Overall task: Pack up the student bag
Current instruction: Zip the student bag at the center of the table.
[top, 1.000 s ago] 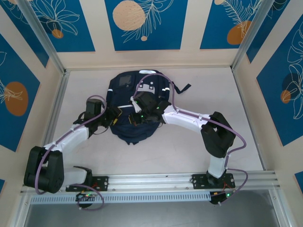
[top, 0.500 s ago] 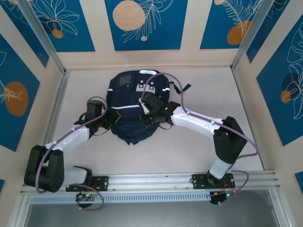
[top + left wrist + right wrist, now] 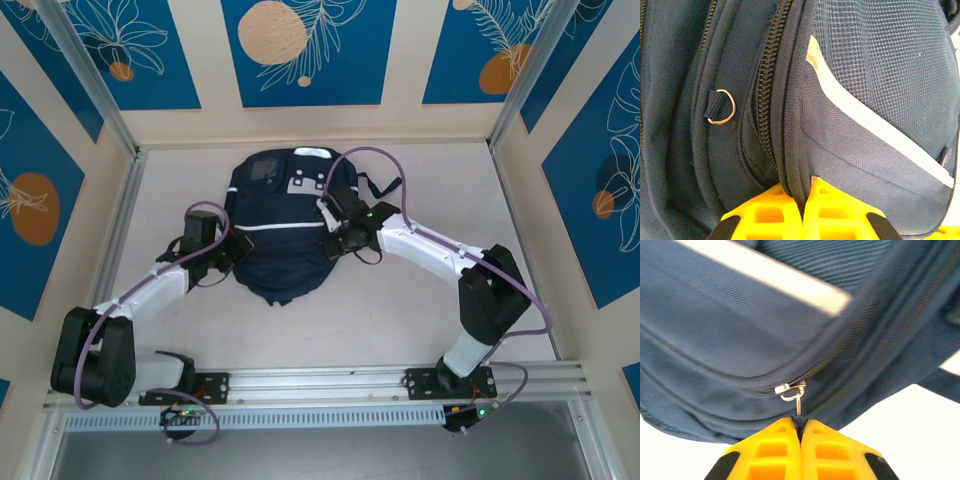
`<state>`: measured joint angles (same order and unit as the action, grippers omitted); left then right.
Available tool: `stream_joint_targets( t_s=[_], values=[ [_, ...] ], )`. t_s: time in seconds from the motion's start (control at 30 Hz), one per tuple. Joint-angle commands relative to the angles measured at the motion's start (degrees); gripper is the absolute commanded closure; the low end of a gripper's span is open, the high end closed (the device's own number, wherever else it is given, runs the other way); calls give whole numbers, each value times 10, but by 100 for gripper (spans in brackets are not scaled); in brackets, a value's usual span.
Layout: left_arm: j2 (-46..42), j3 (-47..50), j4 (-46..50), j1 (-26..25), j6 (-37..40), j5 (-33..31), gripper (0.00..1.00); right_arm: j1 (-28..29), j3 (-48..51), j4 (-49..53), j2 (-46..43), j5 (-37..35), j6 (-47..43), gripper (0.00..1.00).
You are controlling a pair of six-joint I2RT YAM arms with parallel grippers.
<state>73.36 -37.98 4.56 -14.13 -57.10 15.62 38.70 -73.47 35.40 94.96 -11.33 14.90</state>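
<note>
The student bag point(image 3: 285, 215), dark navy with white stripes and a grey patch, lies flat at the table's back middle. My left gripper point(image 3: 238, 252) is at its left side. In the left wrist view the yellow fingers point(image 3: 770, 212) of this gripper point(image 3: 803, 194) are shut on a dark fold of the bag's zipper edge point(image 3: 796, 180). My right gripper point(image 3: 336, 236) is at the bag's right side. It point(image 3: 800, 424) is shut on the zipper pull point(image 3: 798, 410), which hangs from the metal slider point(image 3: 789, 388).
A dark strap point(image 3: 385, 187) trails off the bag's right shoulder. A metal ring point(image 3: 722, 106) hangs on the bag's side. Panelled walls point(image 3: 560, 180) enclose the table, and an aluminium rail point(image 3: 330, 378) runs along the near edge.
The right gripper has moved right and away along the bag with the zipper pull in its grip. The left gripper has closed on the bag's edge.
</note>
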Motion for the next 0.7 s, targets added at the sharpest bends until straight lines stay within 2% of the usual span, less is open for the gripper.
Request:
stream_joint_targets(
  t_s=[0.0, 0.37, 0.67],
  values=[
    [6, -5, 65, 5, 52, -41, 100, -39, -38, 29, 10, -7, -40, 100],
    [18, -19, 110, 5, 117, -33, 100, -81, -107, 35, 65, 29, -65, 100],
    [35, -40, 124, 6, 162, 2, 100, -86, -158, 53, 103, -16, 13, 98]
  ],
)
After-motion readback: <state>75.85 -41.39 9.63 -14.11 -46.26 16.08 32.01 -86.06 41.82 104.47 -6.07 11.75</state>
